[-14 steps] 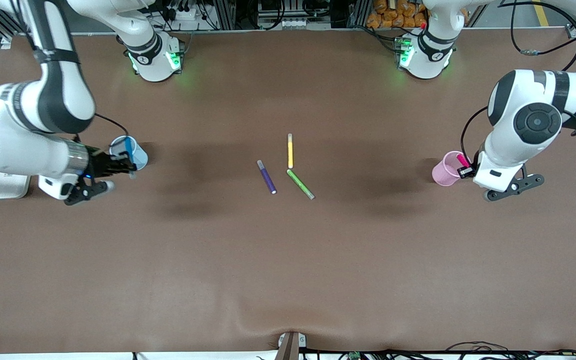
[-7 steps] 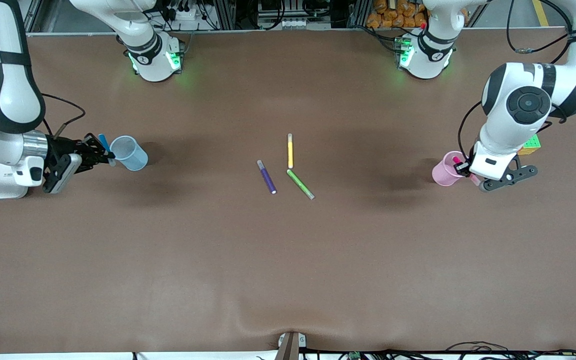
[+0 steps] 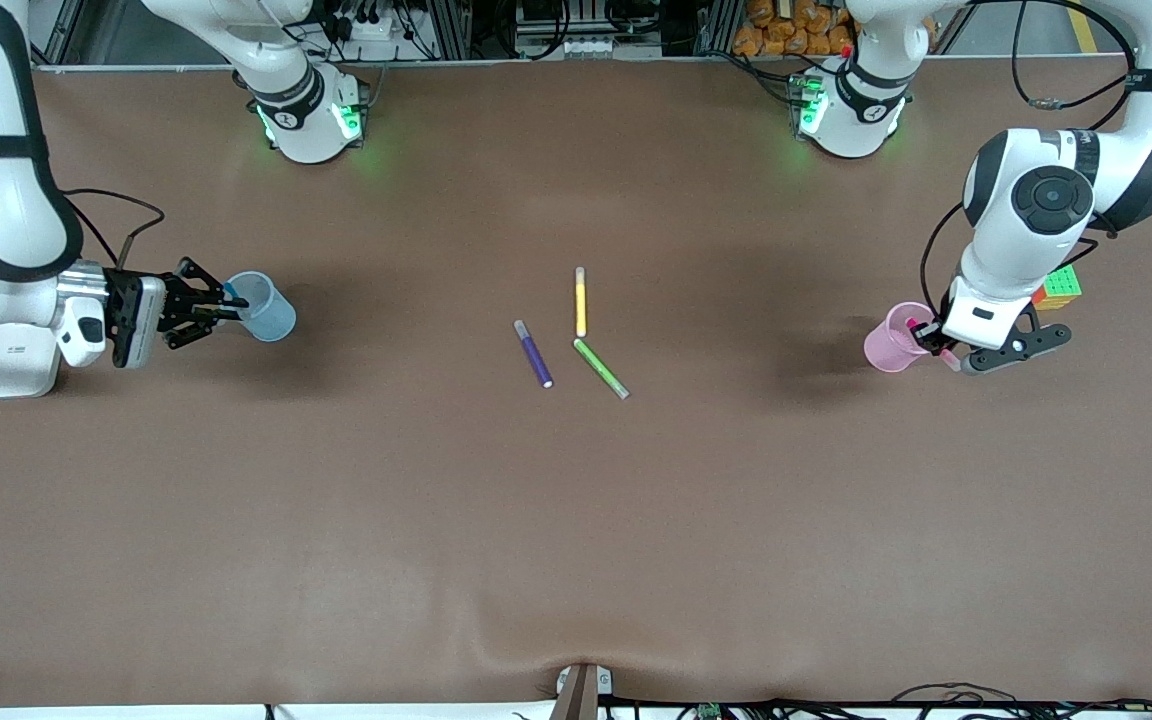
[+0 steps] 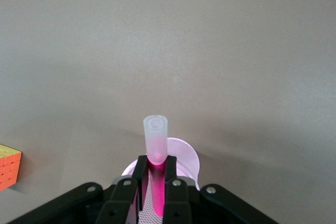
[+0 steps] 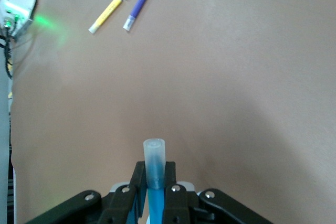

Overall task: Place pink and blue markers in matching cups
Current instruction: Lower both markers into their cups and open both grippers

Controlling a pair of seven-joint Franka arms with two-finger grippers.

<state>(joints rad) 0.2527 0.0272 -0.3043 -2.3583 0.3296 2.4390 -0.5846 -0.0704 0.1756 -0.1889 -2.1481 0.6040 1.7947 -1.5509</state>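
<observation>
Left wrist view shows the left gripper (image 4: pixel 156 182) clenched on the pink marker (image 4: pixel 155 153), its two dark fingers (image 4: pixel 139 174) pressing the magenta barrel from either side while the paler, frosted end sticks out past the fingertips. The rim of the pink cup (image 4: pixel 185 156) shows right around the gripper tips, so the marker sits over the cup's mouth. A multicoloured puzzle cube (image 4: pixel 9 165) rests on the brown table (image 4: pixel 210 51) near the edge of that view.

From the front camera, the left gripper (image 3: pixel 928 335) is at the pink cup (image 3: pixel 888 342), which stands toward the left arm's end of the table (image 3: pixel 576 520), with the pink marker (image 3: pixel 916 326) at the cup's rim. The puzzle cube (image 3: pixel 1060 286) lies just beside the arm's wrist.

The right gripper (image 5: pixel 153 182) is likewise closed tight, gripping the blue marker (image 5: pixel 154 169) with the greyish end pointing out past the fingers. In the front view, the right gripper (image 3: pixel 204 305) reaches sideways at the rim of the blue cup (image 3: pixel 264 308), toward the right arm's end of the table, and the blue marker (image 3: pixel 232 300) lies across the cup's edge.

Near the table's middle, well apart from both cups, lie a yellow pen (image 3: pixel 581 301), a dark purple pen (image 3: pixel 534 354) and a green pen (image 3: pixel 601 368); the yellow and green pens nearly meet end to end.
</observation>
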